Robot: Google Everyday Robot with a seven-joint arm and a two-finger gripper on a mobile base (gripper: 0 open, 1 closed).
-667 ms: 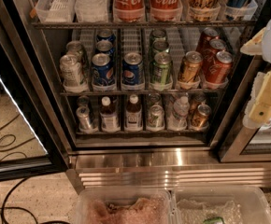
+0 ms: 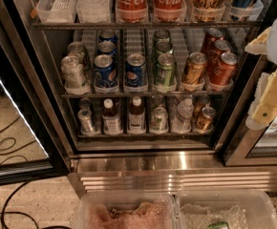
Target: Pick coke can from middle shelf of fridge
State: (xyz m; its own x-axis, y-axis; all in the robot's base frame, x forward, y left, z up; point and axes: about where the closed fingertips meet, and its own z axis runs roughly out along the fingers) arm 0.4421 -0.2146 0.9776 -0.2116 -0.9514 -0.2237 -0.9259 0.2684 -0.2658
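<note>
Pale gripper (image 2: 272,97) at rt edge, apart from coke can (image 2: 223,68)

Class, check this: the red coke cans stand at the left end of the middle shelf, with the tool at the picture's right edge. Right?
No: the camera view shows the coke cans at the right end of the middle shelf. The tool is at the picture's right edge, as stated.
</note>
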